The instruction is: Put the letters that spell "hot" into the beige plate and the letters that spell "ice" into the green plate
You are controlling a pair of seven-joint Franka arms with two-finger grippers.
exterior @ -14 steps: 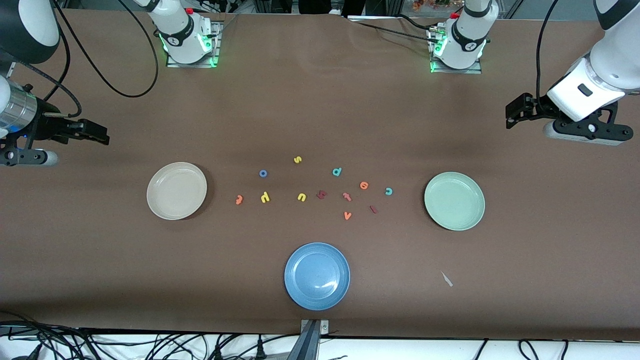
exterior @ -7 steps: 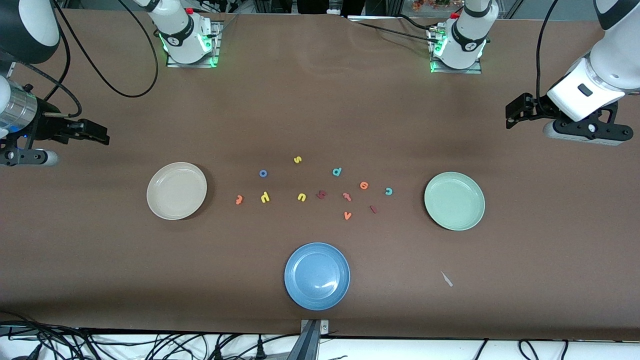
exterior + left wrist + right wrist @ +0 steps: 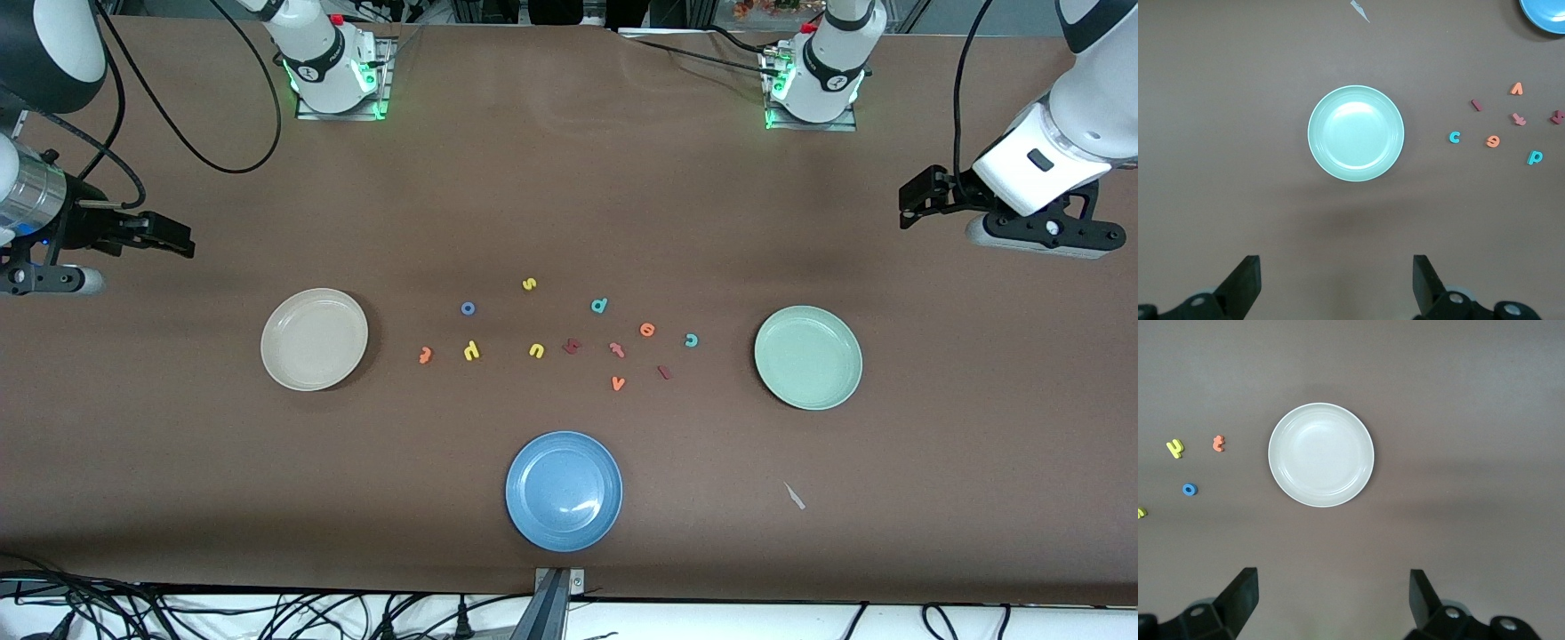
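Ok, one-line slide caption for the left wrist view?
Open left gripper over bare table near the empty round pale green plate; small foam letters scattered beside it.

no printed text or labels; only foam letters on table (image 3: 569, 222), all btwn beige plate (image 3: 314, 339) & green plate (image 3: 807, 357): yellow s (image 3: 529, 284), u (image 3: 536, 350), h (image 3: 471, 350); blue o (image 3: 468, 308); teal d (image 3: 599, 306), c (image 3: 691, 340); orange e (image 3: 647, 330), v (image 3: 618, 383), s; three reddish ones.

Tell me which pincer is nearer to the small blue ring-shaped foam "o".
Right. The right pincer hangs open past the beige plate from the blue ring-shaped foam "o"; the left pincer hangs open past the green plate, much farther.
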